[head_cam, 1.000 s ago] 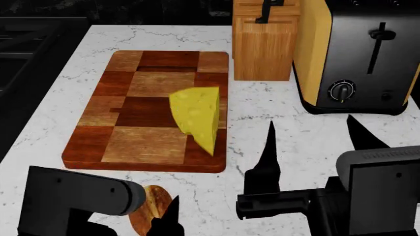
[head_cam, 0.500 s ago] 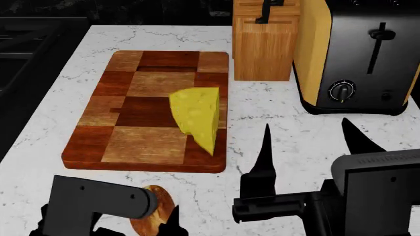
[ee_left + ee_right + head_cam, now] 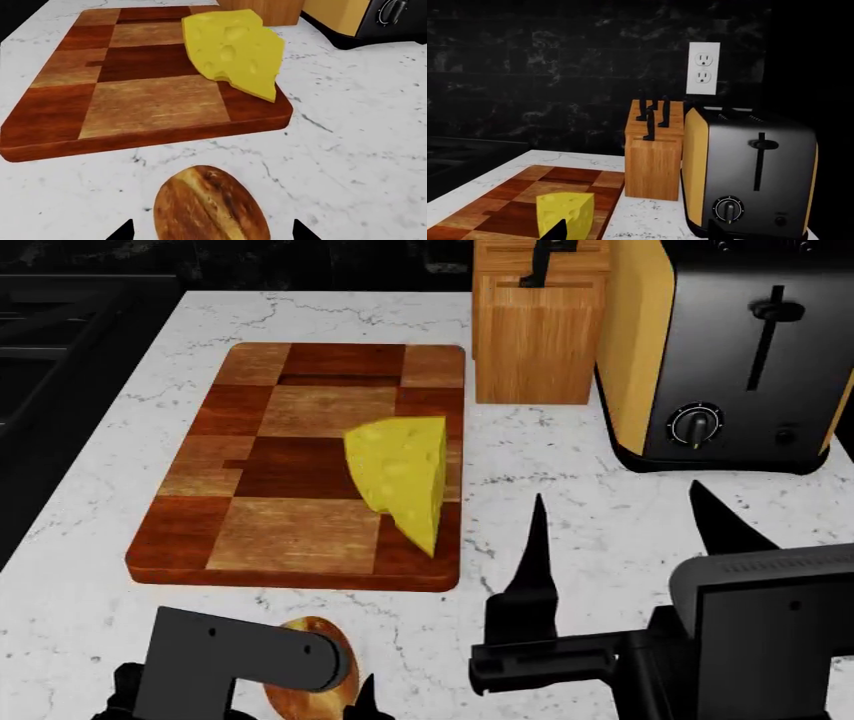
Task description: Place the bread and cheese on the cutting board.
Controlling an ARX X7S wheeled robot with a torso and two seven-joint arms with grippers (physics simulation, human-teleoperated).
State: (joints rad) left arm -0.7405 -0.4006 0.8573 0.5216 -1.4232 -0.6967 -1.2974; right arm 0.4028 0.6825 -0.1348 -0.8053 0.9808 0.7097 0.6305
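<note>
L claw (image 3: 212,231) astride bread (image 3: 211,206).

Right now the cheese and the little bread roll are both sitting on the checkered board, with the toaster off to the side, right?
Not quite. Only the cheese is on the cutting board. The bread lies on the marble counter beside the board's near edge, as the left wrist view shows. The toaster is indeed off to the side.
</note>
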